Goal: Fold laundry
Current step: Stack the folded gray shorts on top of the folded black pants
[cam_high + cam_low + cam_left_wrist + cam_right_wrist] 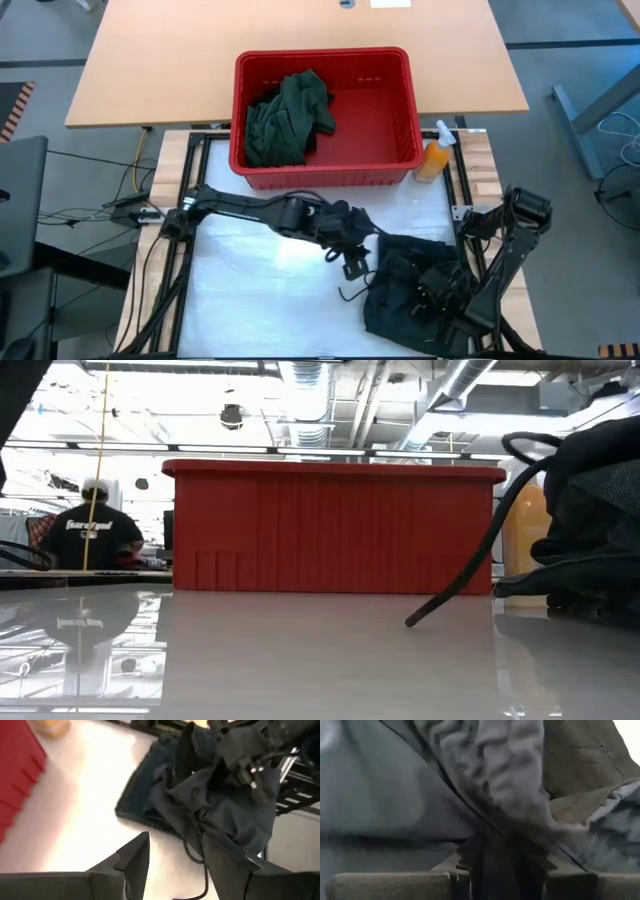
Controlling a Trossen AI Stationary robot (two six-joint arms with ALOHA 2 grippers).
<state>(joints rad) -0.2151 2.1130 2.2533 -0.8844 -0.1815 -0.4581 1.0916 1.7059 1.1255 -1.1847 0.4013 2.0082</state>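
On the white counter (pixel 250 290), toward its right near side, a dark garment (pixel 415 285) lies crumpled, with the right end effector (pixel 437 290) pressed into its folds and closed on a bunch of the cloth. The left end effector (pixel 355 262) hovers just beside the heap's left edge, fingers parted and empty. The left arm stretches across from the left; the right arm bends in from the right edge. Behind, a red basket (pixel 400 150) holds a green garment (pixel 290 120), with an orange bottle (pixel 434 157) beside it.
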